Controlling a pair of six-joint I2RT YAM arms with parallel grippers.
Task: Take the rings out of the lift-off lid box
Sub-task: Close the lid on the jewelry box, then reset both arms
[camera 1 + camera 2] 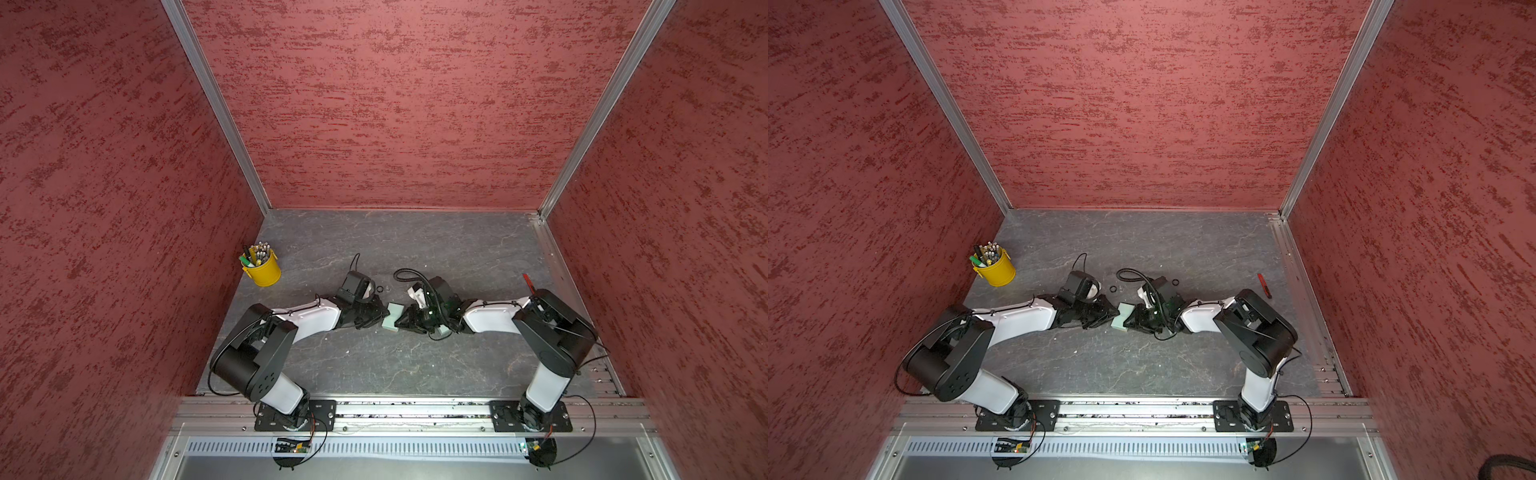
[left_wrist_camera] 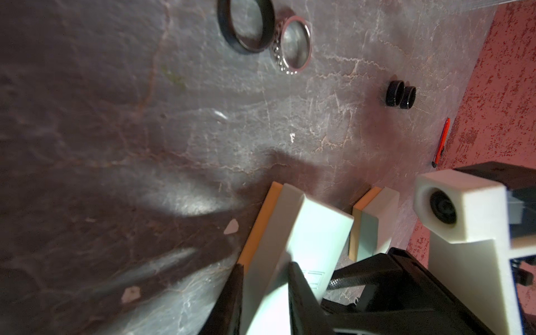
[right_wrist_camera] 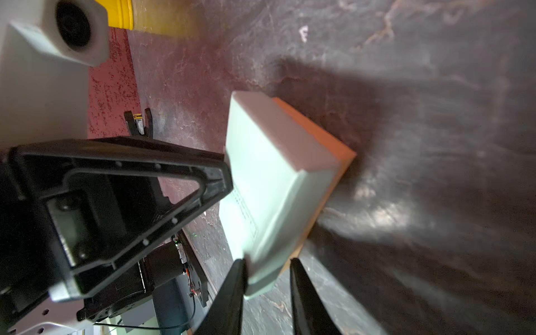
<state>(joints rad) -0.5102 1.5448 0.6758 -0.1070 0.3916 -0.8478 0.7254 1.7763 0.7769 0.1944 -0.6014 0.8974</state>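
Note:
A mint-green box (image 1: 392,318) with an orange edge sits tilted at mid-table, between both arms. My left gripper (image 2: 265,269) is shut on one end of this box (image 2: 304,229). From the opposite side my right gripper (image 3: 268,264) is shut on a corner of the box (image 3: 269,185). The rings lie on the table beyond the box. A black ring (image 2: 246,26) touches a silver ring (image 2: 293,43), and two more black rings (image 2: 401,94) lie side by side further off. In a top view these are the near pair (image 1: 1113,288) and the far pair (image 1: 1175,282).
A second mint-green and orange box part (image 2: 374,220) lies just to the right of the held one, under the right arm (image 1: 442,331). A yellow bucket of pens (image 1: 262,268) stands at the back left. A red cutter (image 1: 1263,284) lies near the right wall.

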